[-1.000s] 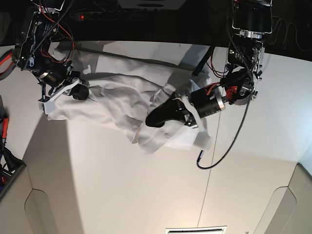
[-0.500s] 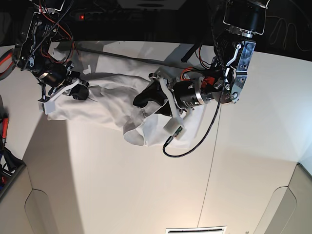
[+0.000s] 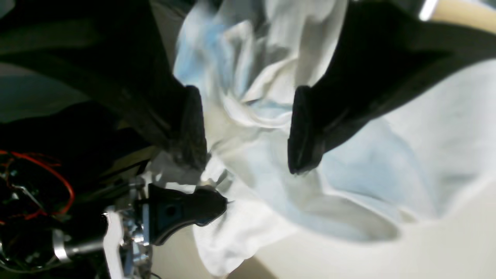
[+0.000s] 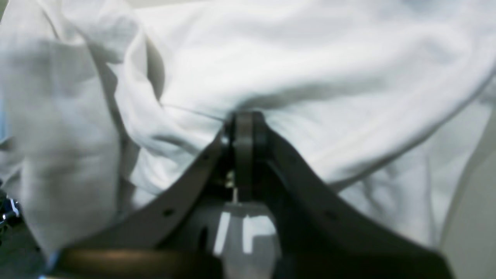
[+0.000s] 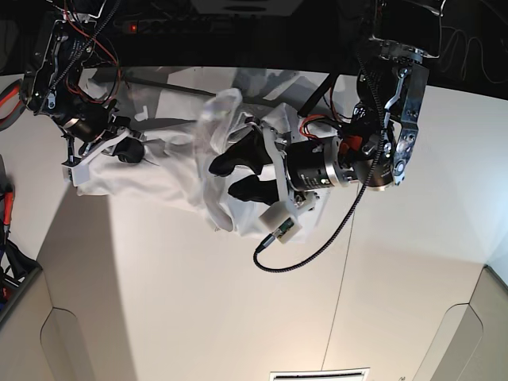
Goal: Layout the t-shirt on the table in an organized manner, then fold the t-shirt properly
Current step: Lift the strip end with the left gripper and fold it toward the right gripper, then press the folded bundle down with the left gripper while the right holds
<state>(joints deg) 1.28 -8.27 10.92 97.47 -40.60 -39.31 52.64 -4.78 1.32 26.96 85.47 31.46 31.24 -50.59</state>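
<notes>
- Overhead, in the base view, the wrinkled white cotton t-shirt [image 5: 178, 163] lies bunched across the far part of the wide matte white table [image 5: 238, 302], stretched between the two arms.
- On that view's right, the left gripper [image 5: 232, 176] points into the cloth with its black jaws spread apart; a fold of shirt stands up just behind them, and no cloth is pinched between them.
- On that view's left, the right gripper [image 5: 127, 151] sits at the shirt's other end, clamped on a bit of cloth.
- A thin dark seam line [image 5: 340, 294] runs down the table, and a black cable [image 5: 317, 246] loops from the left arm over the bare surface.
- Next, the left wrist view: the left gripper [image 3: 244, 131] stands wide, its two dark fingers [image 3: 306, 131] apart, with rumpled t-shirt [image 3: 263, 166] lying between and beyond them, loose. The right gripper [image 3: 182, 211] shows lower left, touching the shirt's edge, beside red wires [image 3: 42, 182]. Bare table [image 3: 445, 240] shows at lower right.
- Last, the right wrist view: the right gripper [image 4: 244, 124] is closed, fingertips together, with a fold of t-shirt [image 4: 310, 69] nipped at the tips. Cloth fills nearly the whole picture, draping down on the left.
</notes>
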